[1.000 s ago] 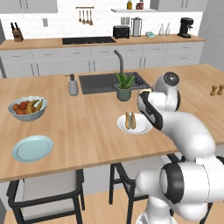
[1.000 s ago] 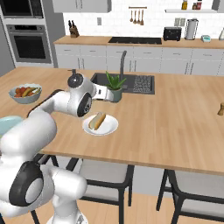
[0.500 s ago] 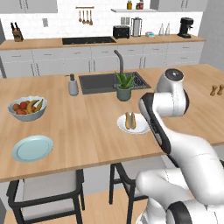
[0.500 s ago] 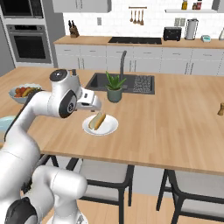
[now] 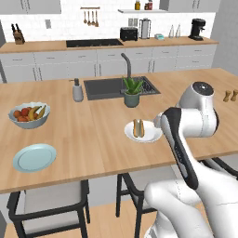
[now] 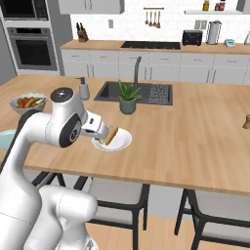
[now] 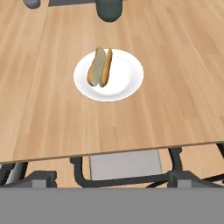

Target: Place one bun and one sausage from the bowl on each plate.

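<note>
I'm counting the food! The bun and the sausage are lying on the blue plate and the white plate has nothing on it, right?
Not quite. Only a split-open bun lies on the white plate, as the hand view shows. It is the blue plate that has nothing on it, seen in the left base view.

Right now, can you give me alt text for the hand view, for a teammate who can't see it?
A white plate sits on a wooden counter, holding a single split-open bun. A dark green pot stands beyond the plate at the top edge, and dark stool frames show below the counter's near edge.
</note>
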### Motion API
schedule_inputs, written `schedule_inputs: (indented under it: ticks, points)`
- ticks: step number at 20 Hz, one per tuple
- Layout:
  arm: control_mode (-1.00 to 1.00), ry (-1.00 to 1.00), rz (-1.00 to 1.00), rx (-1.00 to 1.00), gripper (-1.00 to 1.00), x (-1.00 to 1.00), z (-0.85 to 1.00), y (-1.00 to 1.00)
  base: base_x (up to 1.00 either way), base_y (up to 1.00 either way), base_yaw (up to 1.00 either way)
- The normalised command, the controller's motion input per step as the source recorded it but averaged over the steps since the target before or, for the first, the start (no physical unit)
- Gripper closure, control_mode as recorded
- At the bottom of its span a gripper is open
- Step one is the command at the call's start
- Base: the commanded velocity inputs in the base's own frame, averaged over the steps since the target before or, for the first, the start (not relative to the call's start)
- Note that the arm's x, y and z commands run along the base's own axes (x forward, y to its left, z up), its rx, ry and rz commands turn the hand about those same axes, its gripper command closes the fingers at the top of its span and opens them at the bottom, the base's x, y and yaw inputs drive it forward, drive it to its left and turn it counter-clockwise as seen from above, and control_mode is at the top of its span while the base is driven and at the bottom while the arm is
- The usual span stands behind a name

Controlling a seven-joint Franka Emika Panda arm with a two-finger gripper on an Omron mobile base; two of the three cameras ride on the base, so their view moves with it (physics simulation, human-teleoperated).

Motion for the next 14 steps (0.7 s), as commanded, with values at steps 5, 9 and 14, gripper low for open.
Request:
schedule_inputs:
  ticks: [5, 9, 14]
  points:
    - [-1.00, 0.00, 0.00, 0.00, -1.00, -0.34, 0.00, 0.00, 0.00, 0.00, 0.00]
    - [-1.00, 0.00, 0.00, 0.00, -1.00, -0.42, 0.14, 0.00, 0.00, 0.00, 0.00]
    - [1.00, 0.00, 0.00, 0.00, -1.00, -0.07, 0.07, 0.00, -0.17, -0.12, -0.01]
